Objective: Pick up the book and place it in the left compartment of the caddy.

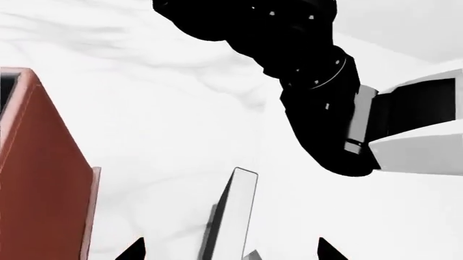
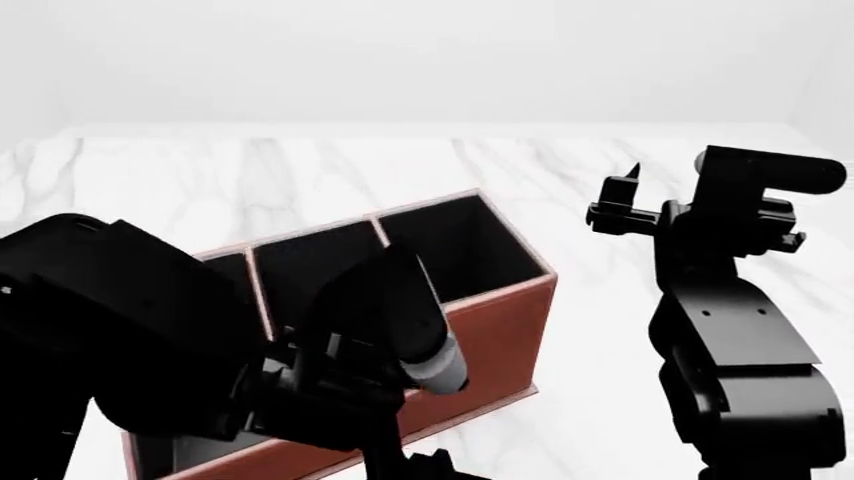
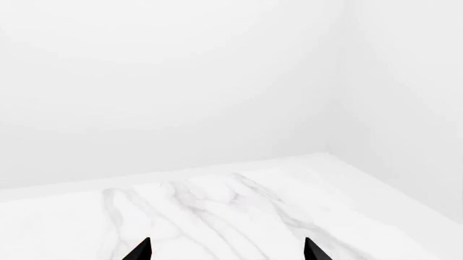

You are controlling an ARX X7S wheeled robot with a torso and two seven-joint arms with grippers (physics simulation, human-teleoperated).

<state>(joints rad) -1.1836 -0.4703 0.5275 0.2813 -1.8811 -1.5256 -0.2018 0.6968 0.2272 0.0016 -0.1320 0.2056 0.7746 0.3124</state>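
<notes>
Step in hand: the grasp, not yet made. In the left wrist view the L gripper has its tips spread wide, and the book stands on edge in the gap between them. It is seen thin-side on, with clear space each side, so nothing is clamped yet. I can't tell whether the tips are level with the book or short of it.

The book is on the counter, near the counter's near edge and just beside the caddy but apart from its outer wall. In the head view the book is hidden behind the L arm. That arm also covers much of the caddy's left end, so the left compartment can be seen only in part from there.

The R gripper is also spread and empty. It's raised over the counter's right side, well apart from the caddy, and faces the far edge and wall. It seems to have no part in this step.

Next move, as I judge it:
- Square the tips on the book's two broad covers, go a bit deeper if needed, then close.
- Lift clear of the caddy's front wall.
- Carry it toward the caddy's left end and lower it into the long slot, w/ the book kept in line w/ the slot.

The book is tall and thin, so a one-sided touch would prob. tip it. Both pads should meet it together.
</notes>
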